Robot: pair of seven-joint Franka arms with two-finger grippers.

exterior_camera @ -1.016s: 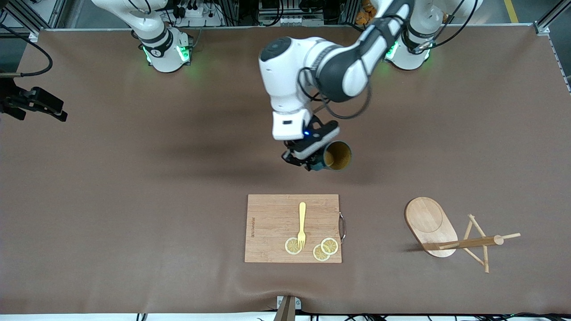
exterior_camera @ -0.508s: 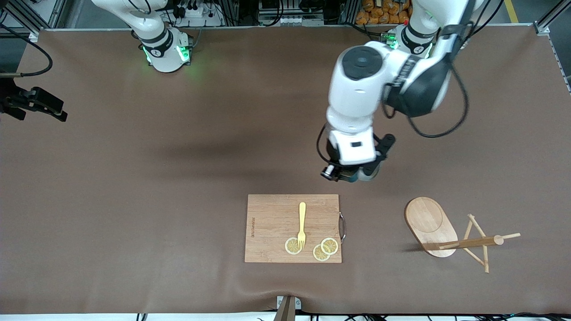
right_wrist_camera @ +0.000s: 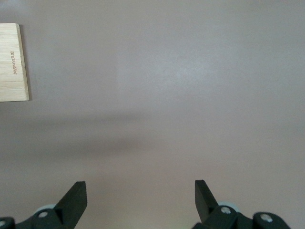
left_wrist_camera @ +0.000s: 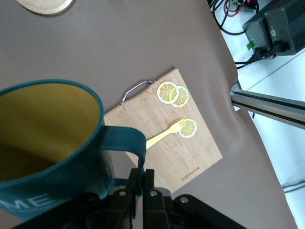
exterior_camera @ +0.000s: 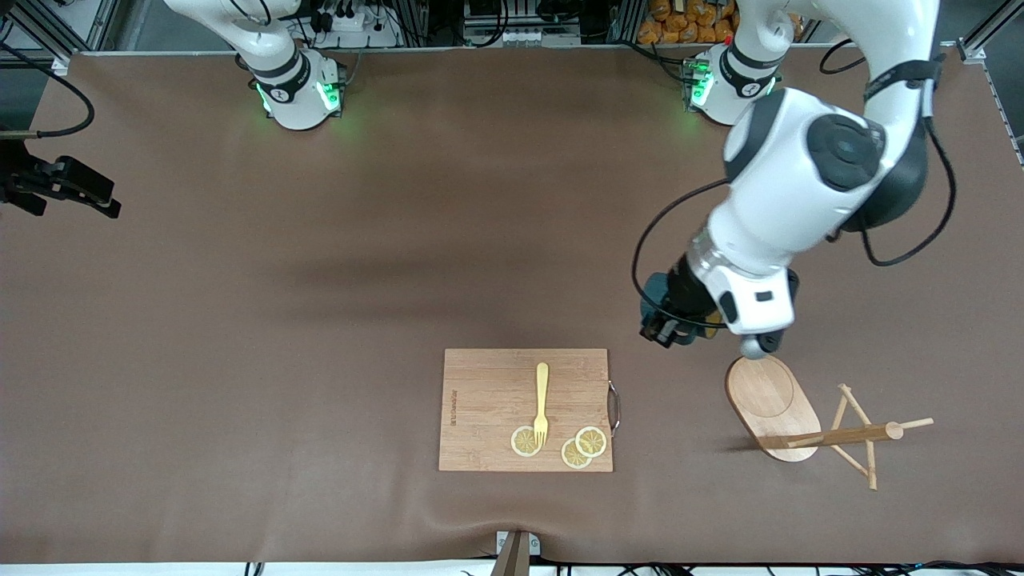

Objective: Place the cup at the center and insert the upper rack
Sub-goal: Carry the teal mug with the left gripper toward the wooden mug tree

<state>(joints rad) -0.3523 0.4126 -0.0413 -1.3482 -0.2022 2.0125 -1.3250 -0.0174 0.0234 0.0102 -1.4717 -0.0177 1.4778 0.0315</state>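
Robotics lab: brown-matted table (exterior_camera: 320,264), aluminium frame (exterior_camera: 980,32), cabling and electronics boxes (exterior_camera: 520,20) along table edge.

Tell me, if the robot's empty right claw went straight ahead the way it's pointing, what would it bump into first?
Probably just the brown table cover. The open right gripper points at bare cover; the cutting board lies off to one side.

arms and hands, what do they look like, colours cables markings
Both arms are glossy white with dark grey joint caps. Green lights glow on the left arm's base and the right arm's base. A thin black cable loops loosely along the left arm. The left hand is black under a white wrist block. The right hand has black, wedge-shaped fingers on a black body with small silver screws.
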